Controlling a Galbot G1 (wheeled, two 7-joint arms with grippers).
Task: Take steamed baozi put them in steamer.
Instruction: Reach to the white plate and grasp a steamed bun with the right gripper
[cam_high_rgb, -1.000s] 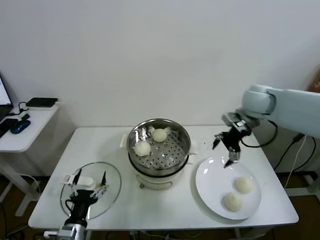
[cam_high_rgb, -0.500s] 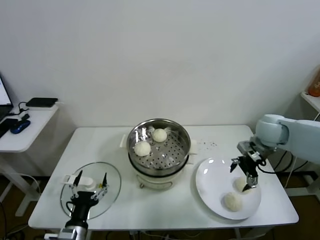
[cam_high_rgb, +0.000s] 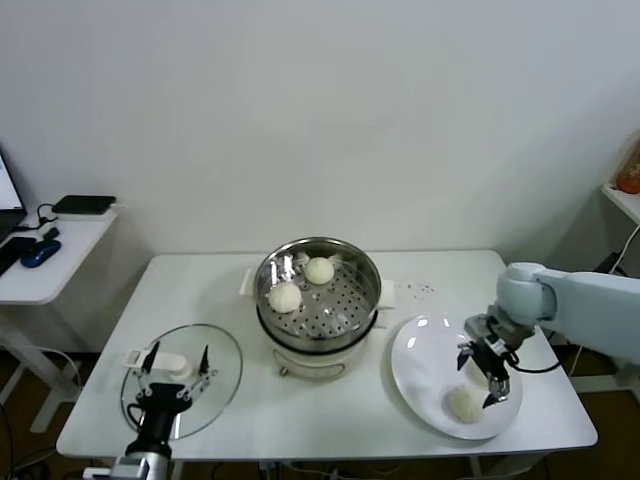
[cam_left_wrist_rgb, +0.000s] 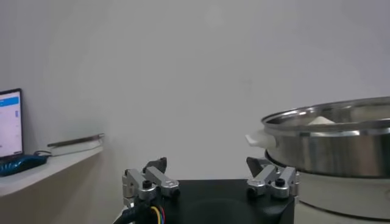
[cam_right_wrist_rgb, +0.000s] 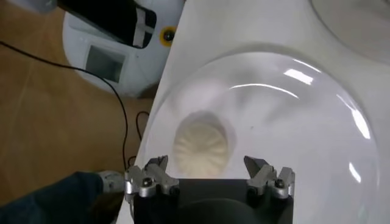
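The right claw (cam_high_rgb: 484, 373) hangs low over the white plate (cam_high_rgb: 425, 365) with its fingers spread and nothing between them. In the right wrist view a steamed baozi (cam_right_wrist_rgb: 200, 144) lies on the plate directly ahead of the claw and roughly centred in the gap between the two fingertips, not yet touched. That is the relation the coming grasp turns on: the bun sits straight in the claw's line of approach, so a short advance and a closing should do, with little sideways correction. Being round, it has no long axis to line up with.

In the head view two buns show on the plate, one partly hidden behind this claw, the other just beside it on the near side; which of them is the same bun I cannot tell.

The steamer (cam_high_rgb: 318, 292) stands well apart, off to the claw's left, already holding two baozi (cam_high_rgb: 285, 296) (cam_high_rgb: 319, 270).

The left claw (cam_high_rgb: 173, 372) is also released, parked above the glass lid (cam_high_rgb: 225, 365) on the surface (cam_high_rgb: 330, 415), far from the plate; the right arm is much the nearer.
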